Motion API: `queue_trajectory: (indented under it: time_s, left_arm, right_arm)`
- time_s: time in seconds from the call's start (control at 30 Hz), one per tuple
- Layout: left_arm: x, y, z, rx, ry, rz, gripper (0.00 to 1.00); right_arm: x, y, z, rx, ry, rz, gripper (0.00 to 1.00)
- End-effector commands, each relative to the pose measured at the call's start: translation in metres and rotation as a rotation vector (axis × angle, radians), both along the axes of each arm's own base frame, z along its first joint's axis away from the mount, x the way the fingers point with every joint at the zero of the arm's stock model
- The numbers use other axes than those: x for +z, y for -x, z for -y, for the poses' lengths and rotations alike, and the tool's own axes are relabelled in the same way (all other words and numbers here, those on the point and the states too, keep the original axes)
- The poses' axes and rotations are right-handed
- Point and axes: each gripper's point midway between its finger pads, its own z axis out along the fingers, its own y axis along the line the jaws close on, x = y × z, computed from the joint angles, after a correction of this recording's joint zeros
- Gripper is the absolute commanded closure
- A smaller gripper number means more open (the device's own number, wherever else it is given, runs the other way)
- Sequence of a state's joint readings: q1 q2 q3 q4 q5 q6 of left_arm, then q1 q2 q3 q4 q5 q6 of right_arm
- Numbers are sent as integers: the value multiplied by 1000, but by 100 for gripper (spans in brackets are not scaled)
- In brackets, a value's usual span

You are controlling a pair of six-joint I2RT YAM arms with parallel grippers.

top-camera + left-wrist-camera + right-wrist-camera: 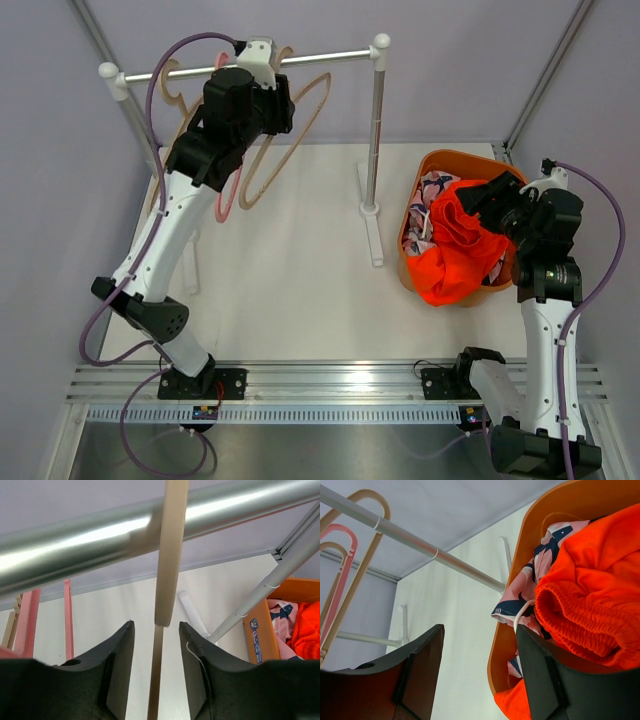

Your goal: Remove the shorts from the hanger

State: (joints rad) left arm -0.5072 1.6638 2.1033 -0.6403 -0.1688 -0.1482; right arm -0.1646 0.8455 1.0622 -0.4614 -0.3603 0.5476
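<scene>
While the left gripper [156, 628] holds its jaws open either side of a beige hanger [170, 555] on the rail [75, 540], at 11 o'clock, the right gripper [480, 631] is open and empty at the basket [440, 158], 3 o'clock on the tabletop [290, 280]. Orange shorts [455, 255] heaped in basket over pink patterned shorts [432, 190].

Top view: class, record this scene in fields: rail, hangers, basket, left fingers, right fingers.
rail: carries the hangers
hangers: beige and pink, bare where visible
basket: orange shorts on top, patterned pair under them
left fingers: open, either side of a beige hanger at the rail
right fingers: open, beside the orange shorts, holding nothing
</scene>
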Motion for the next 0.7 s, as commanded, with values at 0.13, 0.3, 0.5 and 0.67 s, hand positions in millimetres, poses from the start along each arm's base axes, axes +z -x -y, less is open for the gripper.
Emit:
queue_trajectory:
  time_s: [0.13,0.3,0.5,0.67]
  left_arm:
    - [65,57,-18,-77,62,142,32]
    - [55,94,-20,-149,30,113,19]
    - [31,154,-27,-230,31,110,9]
    - [13,201,-28,-362,97,151,7]
  right_arm:
    - [25,10,-10,64,31,72,28]
    - [33,13,-19,110,18,112,22]
    - [43,17,-30,178,8,165,1]
    - [49,21,-31,180,19,195,1]
